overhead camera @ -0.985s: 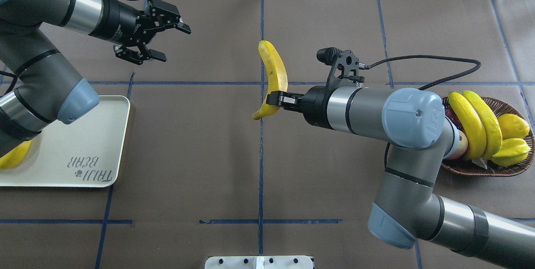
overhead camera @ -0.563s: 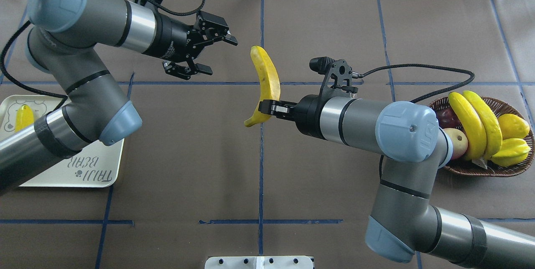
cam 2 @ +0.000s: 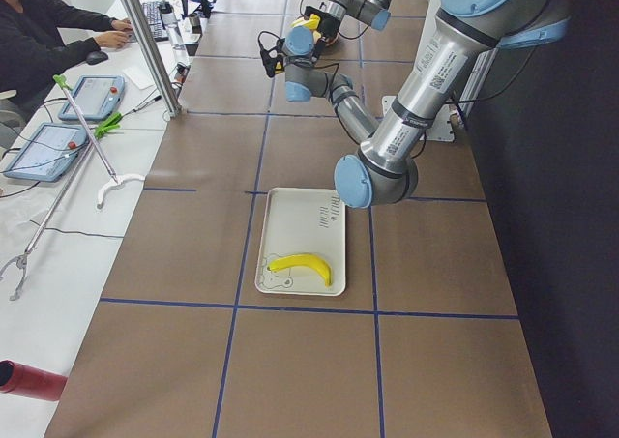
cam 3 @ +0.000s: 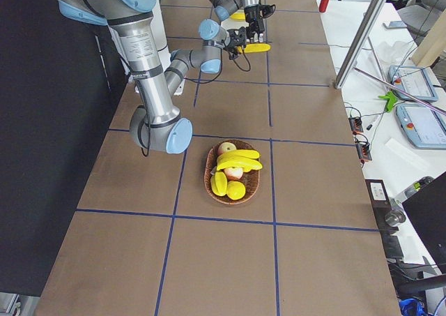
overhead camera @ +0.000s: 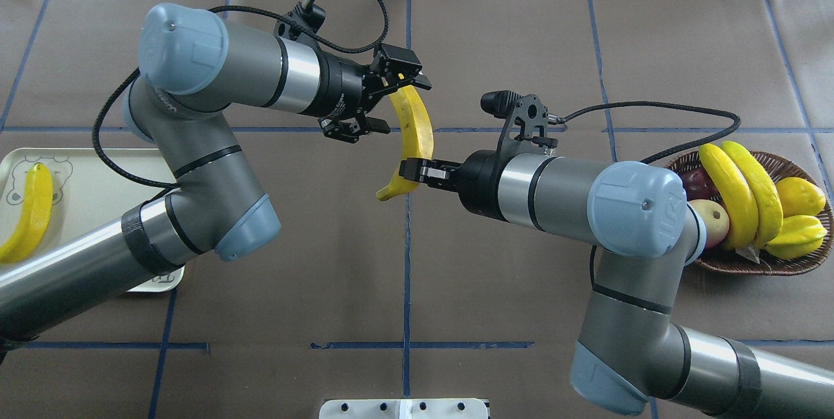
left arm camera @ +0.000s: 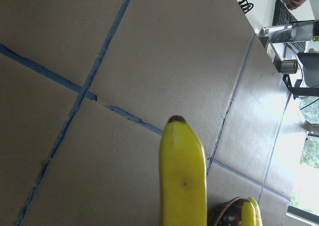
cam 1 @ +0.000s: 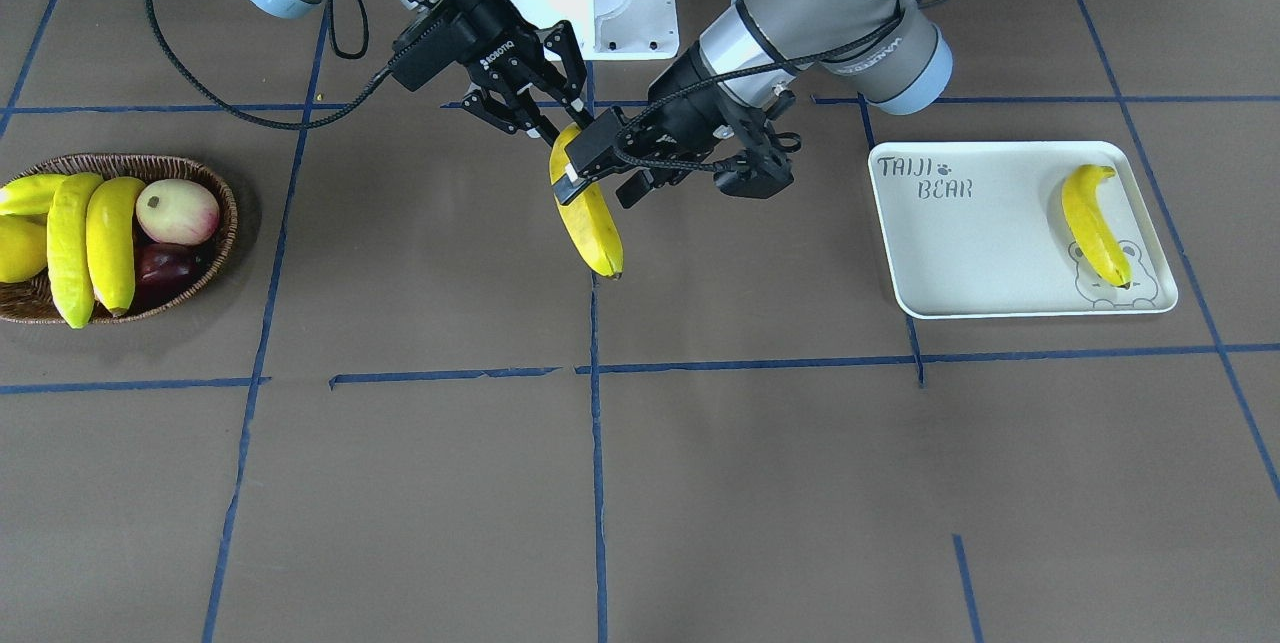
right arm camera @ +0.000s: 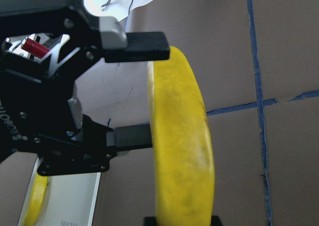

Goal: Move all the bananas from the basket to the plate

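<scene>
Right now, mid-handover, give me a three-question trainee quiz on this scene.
1. True or false: the right gripper is shut on the raised banana.
2. Which fits the left gripper? A) shut on an apple; B) open, fingers either side of the raised banana's upper end; C) shut on nothing.
3. How many pieces of fruit lie on the plate?

Key: 1 true. 2 B. 3 one, a second banana.
</scene>
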You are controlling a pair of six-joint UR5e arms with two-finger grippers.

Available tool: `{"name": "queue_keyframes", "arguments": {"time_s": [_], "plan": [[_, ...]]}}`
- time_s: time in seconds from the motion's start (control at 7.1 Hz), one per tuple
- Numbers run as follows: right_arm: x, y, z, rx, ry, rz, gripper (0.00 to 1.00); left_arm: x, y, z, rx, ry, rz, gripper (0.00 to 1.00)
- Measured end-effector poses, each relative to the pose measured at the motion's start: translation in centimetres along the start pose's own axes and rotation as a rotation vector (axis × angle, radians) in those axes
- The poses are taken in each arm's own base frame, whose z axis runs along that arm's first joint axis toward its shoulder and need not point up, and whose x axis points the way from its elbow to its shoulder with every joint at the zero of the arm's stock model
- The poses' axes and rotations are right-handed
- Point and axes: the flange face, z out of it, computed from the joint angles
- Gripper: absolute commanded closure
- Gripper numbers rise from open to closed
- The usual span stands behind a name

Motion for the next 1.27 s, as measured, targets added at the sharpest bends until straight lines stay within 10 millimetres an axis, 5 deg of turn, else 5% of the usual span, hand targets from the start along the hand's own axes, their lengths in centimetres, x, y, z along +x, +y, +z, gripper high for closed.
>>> {"name": "queue_keyframes", "arguments": {"time_s": [0.14,0.28,0.56,0.99,1.27], "plan": [[-0.1,0.0,-0.1,0.000,-0.002,0.000,0.99,0.3,0.1,1.0,0.000,-0.004,-0.002,0.86],[-0.2,0.0,-0.2,0.000,-0.005,0.000,0.97,0.3,0.1,1.4,0.001,-0.005,-0.002,1.00],[-0.3,-0.1,-0.6,0.000,-0.011,-0.001,0.00,0.2,0.0,1.6,0.003,-0.008,0.000,1.00],[-0.6,0.0,-1.7,-0.007,-0.012,0.000,0.00,0.1,-0.6,1.4,0.012,-0.012,0.005,1.00],[-2.5,-0.1,-4.4,-0.029,0.039,-0.001,0.00,-1.3,-2.1,1.3,0.035,-0.076,-0.002,1.00]]}}
